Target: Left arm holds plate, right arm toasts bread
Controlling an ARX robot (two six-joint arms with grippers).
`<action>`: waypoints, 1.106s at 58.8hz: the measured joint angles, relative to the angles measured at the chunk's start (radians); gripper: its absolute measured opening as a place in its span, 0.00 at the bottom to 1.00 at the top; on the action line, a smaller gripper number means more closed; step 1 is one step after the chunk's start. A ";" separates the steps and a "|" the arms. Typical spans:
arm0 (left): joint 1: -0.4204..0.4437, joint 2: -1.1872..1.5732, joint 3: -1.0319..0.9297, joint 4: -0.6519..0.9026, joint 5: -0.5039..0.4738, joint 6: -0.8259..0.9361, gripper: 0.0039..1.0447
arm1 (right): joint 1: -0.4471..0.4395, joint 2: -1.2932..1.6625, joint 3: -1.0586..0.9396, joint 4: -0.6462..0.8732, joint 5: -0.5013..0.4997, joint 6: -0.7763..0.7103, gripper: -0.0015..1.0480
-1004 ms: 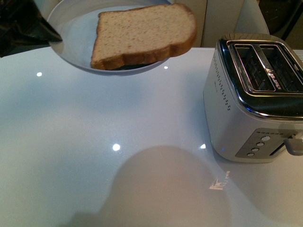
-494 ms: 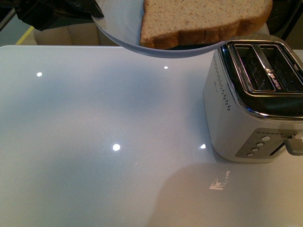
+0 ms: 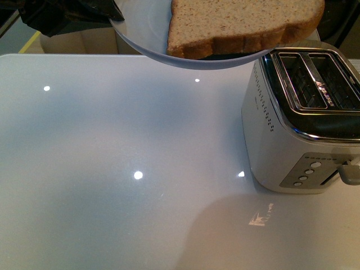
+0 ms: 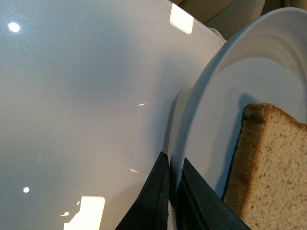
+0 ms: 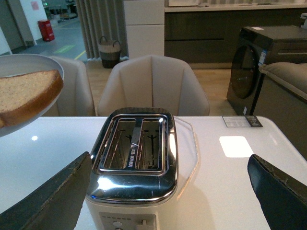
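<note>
Above the far edge of the white table (image 3: 112,169), the left gripper (image 4: 173,175) is clamped on the rim of the pale plate (image 3: 143,31), holding it in the air just beside the toaster (image 3: 281,146). The bread slice (image 3: 242,22) lies flat on the plate, one crust end toward the toaster. The right gripper (image 5: 169,160) hangs spread wide and empty, looking down on the slots (image 5: 134,143).

To do the pick well, the left arm should keep the plate level and motionless. The right gripper should come in at the crust end nearest the toaster and pinch the slice across its thickness. That end seems to overhang the rim, though the front view crops it.

Against two seconds ago, plate and bread have travelled up and toward the toaster. Over the last half second nothing has visibly shifted.
</note>
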 joint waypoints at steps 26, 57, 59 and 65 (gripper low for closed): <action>0.000 -0.001 0.000 0.000 -0.006 0.000 0.03 | -0.014 0.395 0.171 -0.302 -0.146 0.082 0.91; -0.001 -0.001 0.000 0.000 -0.003 0.000 0.03 | 0.067 1.172 0.537 0.299 -0.347 0.511 0.91; -0.001 -0.001 0.000 0.000 -0.003 0.000 0.03 | 0.083 1.199 0.552 0.319 -0.349 0.551 0.91; -0.001 -0.001 0.000 0.000 -0.003 0.000 0.03 | 0.142 1.268 0.576 0.370 -0.348 0.640 0.91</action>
